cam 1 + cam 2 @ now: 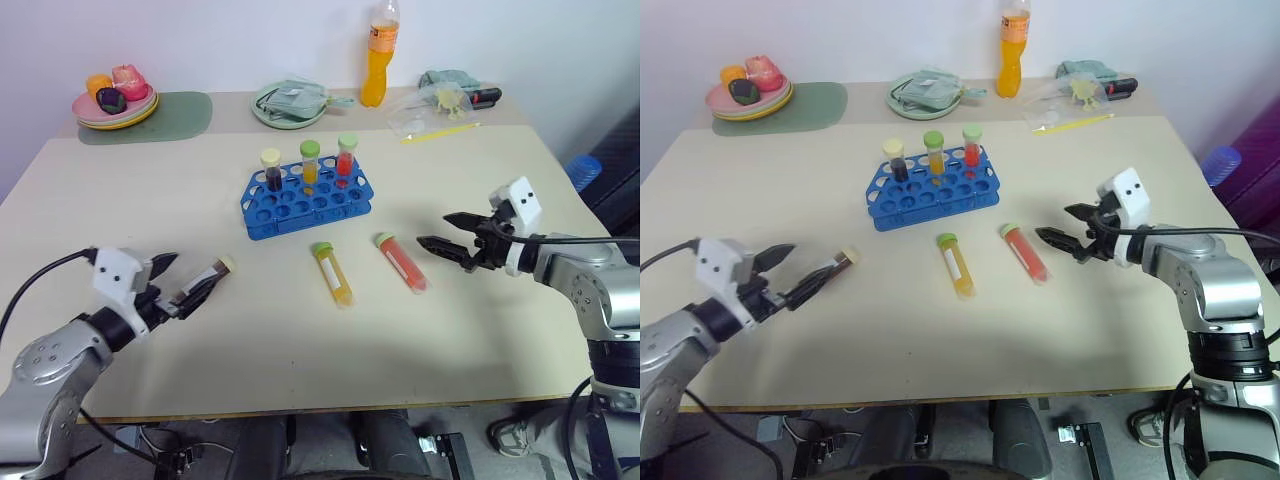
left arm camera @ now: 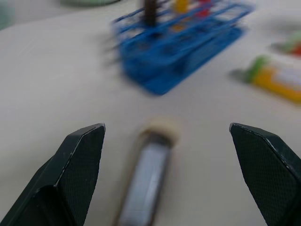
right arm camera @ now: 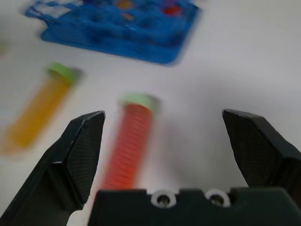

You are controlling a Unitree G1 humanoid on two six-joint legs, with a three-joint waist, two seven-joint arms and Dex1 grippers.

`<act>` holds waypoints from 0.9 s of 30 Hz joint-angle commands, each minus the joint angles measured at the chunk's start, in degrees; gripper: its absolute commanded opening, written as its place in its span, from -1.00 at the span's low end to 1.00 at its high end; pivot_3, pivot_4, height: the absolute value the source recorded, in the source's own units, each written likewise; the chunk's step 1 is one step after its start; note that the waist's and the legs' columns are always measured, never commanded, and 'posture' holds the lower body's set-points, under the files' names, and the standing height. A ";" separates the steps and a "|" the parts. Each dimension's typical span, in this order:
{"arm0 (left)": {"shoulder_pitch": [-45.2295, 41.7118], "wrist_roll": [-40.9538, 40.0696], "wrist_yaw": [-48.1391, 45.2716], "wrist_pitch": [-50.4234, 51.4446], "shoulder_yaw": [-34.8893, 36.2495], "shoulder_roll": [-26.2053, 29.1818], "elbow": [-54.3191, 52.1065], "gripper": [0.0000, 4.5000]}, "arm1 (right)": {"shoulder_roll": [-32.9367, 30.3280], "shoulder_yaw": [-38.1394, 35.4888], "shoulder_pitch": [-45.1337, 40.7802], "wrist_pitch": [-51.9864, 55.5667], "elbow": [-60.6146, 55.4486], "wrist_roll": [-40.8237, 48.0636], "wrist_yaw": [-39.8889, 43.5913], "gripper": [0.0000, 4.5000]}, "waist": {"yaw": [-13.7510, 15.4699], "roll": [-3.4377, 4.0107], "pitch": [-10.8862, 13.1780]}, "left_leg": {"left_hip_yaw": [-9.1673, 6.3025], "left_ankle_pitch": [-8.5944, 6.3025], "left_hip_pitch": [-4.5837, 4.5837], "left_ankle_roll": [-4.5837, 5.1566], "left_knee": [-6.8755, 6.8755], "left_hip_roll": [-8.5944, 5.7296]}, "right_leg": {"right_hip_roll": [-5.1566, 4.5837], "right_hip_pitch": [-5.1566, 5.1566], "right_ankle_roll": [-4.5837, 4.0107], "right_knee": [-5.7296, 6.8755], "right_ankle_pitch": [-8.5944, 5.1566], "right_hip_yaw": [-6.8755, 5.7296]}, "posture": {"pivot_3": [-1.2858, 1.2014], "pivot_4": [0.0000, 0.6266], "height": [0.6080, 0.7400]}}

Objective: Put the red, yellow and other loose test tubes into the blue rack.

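Note:
The blue rack [image 1: 306, 198] stands mid-table with three capped tubes upright in its back row: dark, yellow and red. In front of it lie a yellow test tube [image 1: 332, 273] and a red test tube [image 1: 401, 262], both green-capped. A dark, cream-capped tube [image 1: 210, 275] lies further left. My left gripper [image 1: 180, 283] is open just behind that dark tube [image 2: 148, 174], which lies below and beyond the spread fingers without touching them. To the right of the red tube [image 3: 127, 141], my right gripper [image 1: 434, 229] is open and points at it from slightly above the table.
Along the back edge stand a plate of fruit [image 1: 140, 118] on a green mat [image 1: 185, 112], a green plate [image 1: 262, 112] with a cloth, an orange drink bottle [image 1: 376, 60] and some small bags [image 1: 440, 105]. A blue object [image 1: 582, 170] sits beyond the table's right edge.

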 commanded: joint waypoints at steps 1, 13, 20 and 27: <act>-1.39 1.44 -4.96 -3.08 -5.99 2.31 -2.97 0.94 | -0.60 2.68 -7.40 18.80 -7.22 2.53 -6.16 0.96 | -0.21 -0.01 -0.01 | 0.00 0.00 0.00 0.00 0.00 0.00 | 0.00 0.00 -0.03 -0.02 -0.01 0.00 | 0.03 -0.52 0.83; -2.39 2.06 -15.03 -7.56 -17.04 4.46 -4.34 0.94 | 8.55 17.07 -28.61 35.47 12.99 11.38 -33.27 0.96 | -0.21 0.01 -0.01 | 0.04 -0.03 -0.11 0.07 -0.03 -0.13 | -0.24 -0.10 -0.19 -0.07 -0.10 0.00 | 0.03 -0.52 0.83; 0.47 2.14 -12.66 -8.49 -15.97 3.28 -5.99 0.94 | 7.48 22.51 -32.35 35.47 20.41 22.91 -43.21 0.96 | -0.33 0.01 0.00 | 0.05 -0.03 -0.11 0.09 -0.04 -0.10 | -0.04 -0.12 -0.02 -0.06 -0.01 0.00 | 0.03 -0.52 0.83; 2.64 3.10 -11.34 -10.00 -16.17 3.00 -6.60 0.98 | 7.92 25.49 -34.16 35.47 25.47 30.35 -49.92 0.86 | -0.28 0.01 0.00 | 0.03 -0.03 -0.12 0.10 -0.04 -0.05 | 0.07 -0.12 -0.01 -0.05 -0.01 -0.02 | 0.03 -0.52 0.83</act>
